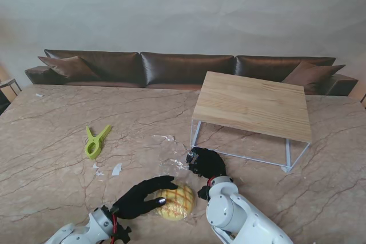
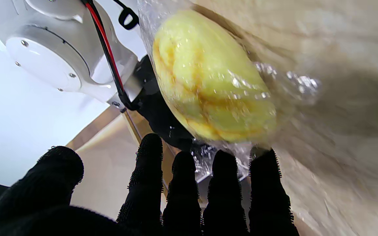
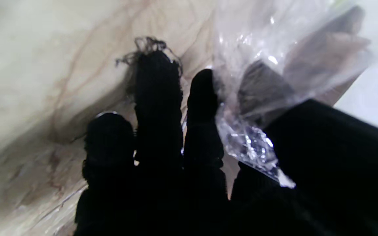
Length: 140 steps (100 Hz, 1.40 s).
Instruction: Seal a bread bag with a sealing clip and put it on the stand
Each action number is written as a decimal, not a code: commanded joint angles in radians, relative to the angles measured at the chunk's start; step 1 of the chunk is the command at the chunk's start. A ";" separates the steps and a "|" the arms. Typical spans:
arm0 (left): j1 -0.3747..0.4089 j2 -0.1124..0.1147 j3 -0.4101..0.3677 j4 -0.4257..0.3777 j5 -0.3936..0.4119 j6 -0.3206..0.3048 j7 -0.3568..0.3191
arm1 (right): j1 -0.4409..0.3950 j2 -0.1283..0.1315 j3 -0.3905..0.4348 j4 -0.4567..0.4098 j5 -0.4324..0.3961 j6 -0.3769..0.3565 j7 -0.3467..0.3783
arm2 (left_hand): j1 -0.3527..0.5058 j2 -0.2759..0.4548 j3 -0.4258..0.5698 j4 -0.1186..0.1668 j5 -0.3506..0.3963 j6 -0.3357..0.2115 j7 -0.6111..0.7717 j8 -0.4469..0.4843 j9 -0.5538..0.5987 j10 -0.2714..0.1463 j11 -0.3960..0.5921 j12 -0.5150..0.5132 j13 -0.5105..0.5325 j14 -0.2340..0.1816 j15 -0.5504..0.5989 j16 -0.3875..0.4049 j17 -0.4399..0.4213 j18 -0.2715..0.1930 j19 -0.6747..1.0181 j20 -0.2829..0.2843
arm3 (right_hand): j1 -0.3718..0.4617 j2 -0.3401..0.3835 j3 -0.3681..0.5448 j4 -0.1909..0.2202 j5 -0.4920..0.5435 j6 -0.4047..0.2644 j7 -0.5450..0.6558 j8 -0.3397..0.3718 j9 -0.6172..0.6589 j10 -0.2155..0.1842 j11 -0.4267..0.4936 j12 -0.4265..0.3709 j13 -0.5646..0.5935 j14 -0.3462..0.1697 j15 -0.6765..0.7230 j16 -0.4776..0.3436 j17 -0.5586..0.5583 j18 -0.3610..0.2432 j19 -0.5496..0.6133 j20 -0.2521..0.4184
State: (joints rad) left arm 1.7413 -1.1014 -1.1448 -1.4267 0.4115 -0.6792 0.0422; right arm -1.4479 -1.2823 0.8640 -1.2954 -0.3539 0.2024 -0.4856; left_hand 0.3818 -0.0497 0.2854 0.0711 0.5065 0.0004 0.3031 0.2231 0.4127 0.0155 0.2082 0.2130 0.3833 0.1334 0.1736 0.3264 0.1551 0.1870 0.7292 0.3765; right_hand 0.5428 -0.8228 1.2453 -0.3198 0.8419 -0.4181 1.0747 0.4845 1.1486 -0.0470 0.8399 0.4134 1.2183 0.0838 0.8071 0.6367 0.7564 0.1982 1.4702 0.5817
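While our right hand (image 1: 206, 163) has its fingers (image 3: 157, 98) closed on the clear plastic neck of the bread bag (image 1: 176, 198), our left hand (image 1: 142, 196) lies spread beside the bag's left flank, fingers (image 2: 184, 183) extended and apart, gripping nothing. In the left wrist view, the left fingertips sit just at the crinkled plastic edge of the bag; whether they press on it, we cannot tell. In the right wrist view, the film is pinched between the thumb and the neighbouring finger, and loose plastic fans outward past the fingertips.

The bag holds a round yellow bun (image 2: 208, 85) with a scored top. It lies on the marble surface (image 1: 51, 141) near us, between the two hands, with its gathered neck running far and right toward the right hand.

The sealing clip (image 1: 95, 141), lime green, lies on the surface well apart from the bag, far and to the left of the left hand. A few small white scraps (image 1: 116, 169) lie between the clip and the left hand, and a bit of clear film (image 1: 164, 138) lies farther out.

The stand (image 1: 254, 102), a wooden top on a white wire frame, sits on the surface far and right, just beyond the right hand. A brown leather sofa (image 1: 183, 67) with cushions runs along the far edge of the surface.
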 commanded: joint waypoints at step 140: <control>-0.115 -0.070 0.013 -0.040 -0.211 0.287 0.088 | -0.142 0.002 0.045 -0.203 -0.266 -0.208 -0.303 | 0.087 -0.552 0.609 -0.204 0.083 -0.089 0.473 0.296 0.404 -0.056 0.253 0.230 0.397 0.043 0.342 0.356 0.062 0.065 0.346 0.343 | 0.051 -0.064 0.070 0.000 0.090 -0.139 -0.003 -0.004 0.092 -0.066 -0.078 0.052 0.050 -0.013 0.023 0.032 0.007 -0.012 -0.010 -0.040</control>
State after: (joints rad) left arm 1.6271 -1.1539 -1.1394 -1.4683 0.2085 -0.3834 0.1457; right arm -1.5844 -1.2745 0.9108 -1.4917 -0.6191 0.0077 -0.7739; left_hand 0.4347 -0.6373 0.8668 -0.1190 0.5539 -0.0239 0.7140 0.4886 0.7568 -0.0046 0.4205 0.4217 0.7203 0.1760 0.4709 0.6460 0.1890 0.2482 1.0164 0.6768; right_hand 0.5743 -0.8687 1.2620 -0.3198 0.9072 -0.5096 1.0740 0.4812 1.2087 -0.0864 0.7811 0.4572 1.2440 0.0849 0.8308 0.6595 0.7551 0.1971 1.4572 0.5440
